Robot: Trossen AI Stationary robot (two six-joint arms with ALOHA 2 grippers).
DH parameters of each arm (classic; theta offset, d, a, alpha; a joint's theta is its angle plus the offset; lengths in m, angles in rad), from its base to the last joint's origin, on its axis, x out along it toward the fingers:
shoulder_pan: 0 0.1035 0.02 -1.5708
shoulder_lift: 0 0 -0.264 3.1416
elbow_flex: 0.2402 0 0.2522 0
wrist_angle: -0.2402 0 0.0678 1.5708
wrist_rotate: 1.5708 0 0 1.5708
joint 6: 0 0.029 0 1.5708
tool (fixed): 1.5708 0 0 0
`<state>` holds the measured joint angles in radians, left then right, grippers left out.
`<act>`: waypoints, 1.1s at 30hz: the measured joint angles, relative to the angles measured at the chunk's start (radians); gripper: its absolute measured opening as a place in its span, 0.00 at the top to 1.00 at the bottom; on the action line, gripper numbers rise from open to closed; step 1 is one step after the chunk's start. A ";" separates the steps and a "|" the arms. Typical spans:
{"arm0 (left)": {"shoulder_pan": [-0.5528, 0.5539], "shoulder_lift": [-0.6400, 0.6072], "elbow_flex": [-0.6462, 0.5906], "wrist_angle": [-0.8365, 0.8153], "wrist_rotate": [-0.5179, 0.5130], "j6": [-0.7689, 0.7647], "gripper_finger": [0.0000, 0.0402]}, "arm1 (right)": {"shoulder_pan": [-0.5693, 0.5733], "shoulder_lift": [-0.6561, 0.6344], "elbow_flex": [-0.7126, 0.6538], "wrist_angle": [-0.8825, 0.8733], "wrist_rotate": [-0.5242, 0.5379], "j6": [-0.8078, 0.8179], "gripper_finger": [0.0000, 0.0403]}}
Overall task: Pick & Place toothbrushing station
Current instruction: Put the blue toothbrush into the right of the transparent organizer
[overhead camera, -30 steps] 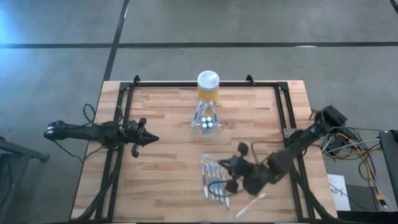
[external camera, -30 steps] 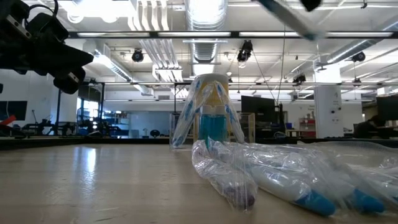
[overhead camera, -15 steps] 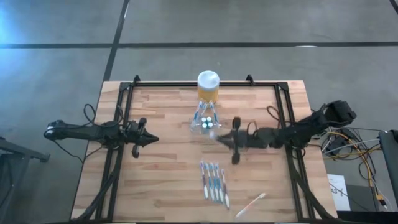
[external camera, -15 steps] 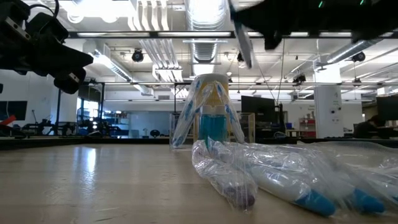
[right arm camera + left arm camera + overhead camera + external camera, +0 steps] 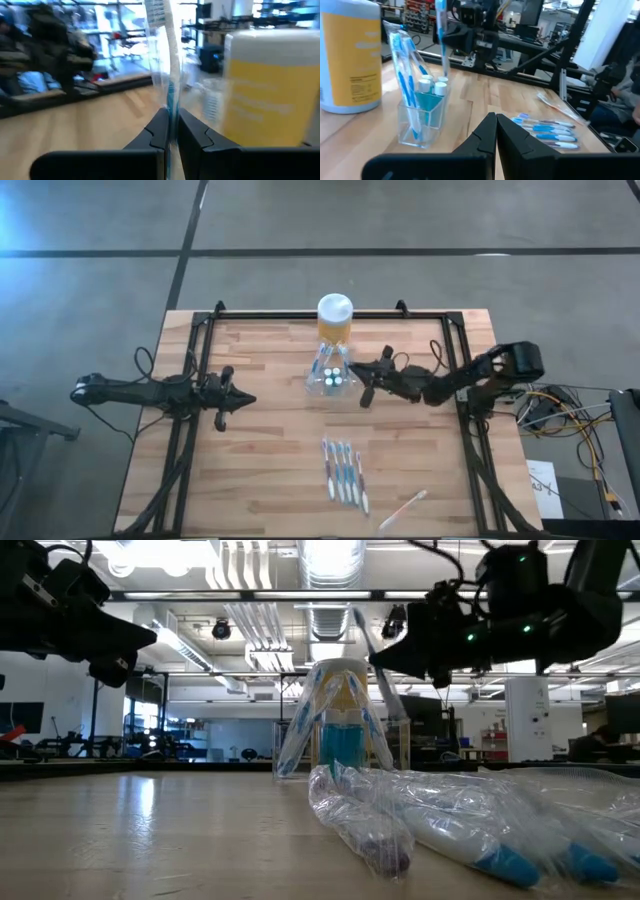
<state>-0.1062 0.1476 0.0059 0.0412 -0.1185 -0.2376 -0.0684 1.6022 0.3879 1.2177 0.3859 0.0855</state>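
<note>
One right gripper [image 5: 358, 373] hovers just beside toothbrushing station [image 5: 329, 379].

One toothbrushing station [image 5: 331, 377] stands on the counter [image 5: 260, 470], with one yellow jar [image 5: 335, 319] behind it. Five wrapped toothbrushes [image 5: 343, 473] lie in a row, and one more wrapped stick-like item [image 5: 404, 508] lies apart from them. One wrapped toothbrush [image 5: 167, 80] is off the counter. Two arms are present.
</note>
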 joint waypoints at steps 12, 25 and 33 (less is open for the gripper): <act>0.000 0.000 0.000 0.012 -0.072 -0.026 0.97 | -0.035 0.301 0.024 0.347 -0.003 0.007 0.96; 0.000 0.000 0.000 0.015 -0.111 -0.026 0.97 | -0.034 0.374 0.031 0.349 0.010 0.041 0.96; 0.000 0.000 0.000 0.019 -0.152 -0.025 0.97 | -0.030 0.380 0.017 0.343 0.034 0.053 0.96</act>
<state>-0.1062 0.1474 0.0059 0.0599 -0.2702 -0.2630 -0.0984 1.9818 0.4051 1.5603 0.4194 0.1383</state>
